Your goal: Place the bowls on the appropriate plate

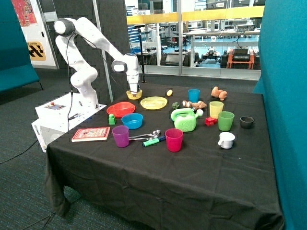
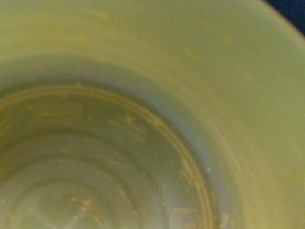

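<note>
The yellow bowl (image 1: 134, 95) sits on the black table just behind the yellow plate (image 1: 153, 102), toward the robot's base. My gripper (image 1: 135, 89) is down right over this bowl, at its rim. The wrist view is filled by the bowl's yellow inside (image 2: 143, 119), seen very close. A red round dish (image 1: 121, 109) lies in front of the bowl. I cannot tell whether it is a plate alone or a plate with the orange-red bowl on it.
A blue bowl (image 1: 132, 120), purple cup (image 1: 120, 135), red cup (image 1: 173, 139), spoons (image 1: 146, 135) and a red book (image 1: 91, 133) lie nearer the front. A green watering can (image 1: 184, 120), several cups and small toys stand to the right of the yellow plate.
</note>
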`<state>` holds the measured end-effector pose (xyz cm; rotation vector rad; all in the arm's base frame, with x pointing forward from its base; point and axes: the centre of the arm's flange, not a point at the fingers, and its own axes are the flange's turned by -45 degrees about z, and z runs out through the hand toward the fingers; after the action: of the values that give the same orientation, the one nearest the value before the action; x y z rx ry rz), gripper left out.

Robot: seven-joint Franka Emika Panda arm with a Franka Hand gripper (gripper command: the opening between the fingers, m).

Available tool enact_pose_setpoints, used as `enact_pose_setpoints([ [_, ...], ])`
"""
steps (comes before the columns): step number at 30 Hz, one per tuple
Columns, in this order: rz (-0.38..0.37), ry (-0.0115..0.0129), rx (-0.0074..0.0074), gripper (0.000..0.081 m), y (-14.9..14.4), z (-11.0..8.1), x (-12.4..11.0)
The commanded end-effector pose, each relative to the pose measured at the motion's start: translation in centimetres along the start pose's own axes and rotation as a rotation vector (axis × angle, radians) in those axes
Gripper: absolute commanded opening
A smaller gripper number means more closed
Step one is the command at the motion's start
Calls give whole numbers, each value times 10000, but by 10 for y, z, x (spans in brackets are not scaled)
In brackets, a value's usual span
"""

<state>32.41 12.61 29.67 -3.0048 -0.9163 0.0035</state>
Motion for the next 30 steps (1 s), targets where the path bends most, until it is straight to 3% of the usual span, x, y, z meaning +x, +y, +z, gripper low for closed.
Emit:
enact_pose_setpoints([
  [1, 45, 21, -8, 0, 2, 1, -6],
  [23, -120, 21, -8, 0, -4, 2, -8],
  [30, -137, 20, -8, 0, -3, -5, -4],
])
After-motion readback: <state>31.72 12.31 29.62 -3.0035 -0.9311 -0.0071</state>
